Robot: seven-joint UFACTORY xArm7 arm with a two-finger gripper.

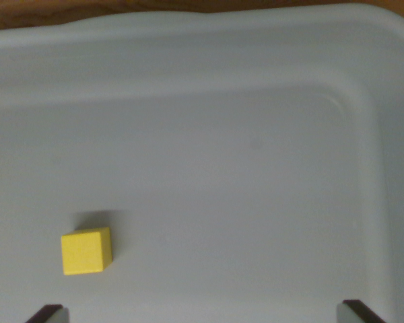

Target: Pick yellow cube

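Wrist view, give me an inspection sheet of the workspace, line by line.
Surface: pale grey plastic bin, floor smooth, rim and rounded corner at the wrist view's top right.
Job's things: yellow cube resting on the bin floor at lower left, apart from the walls, untouched.
Clutter: nothing seen.
Grippers: gripper open; only two dark fingertips show at the bottom edge, the cube above and just inside the left one, not yet between them.
Cables: nothing seen.
Surroundings: strip of brown wooden surface beyond the bin's far rim.
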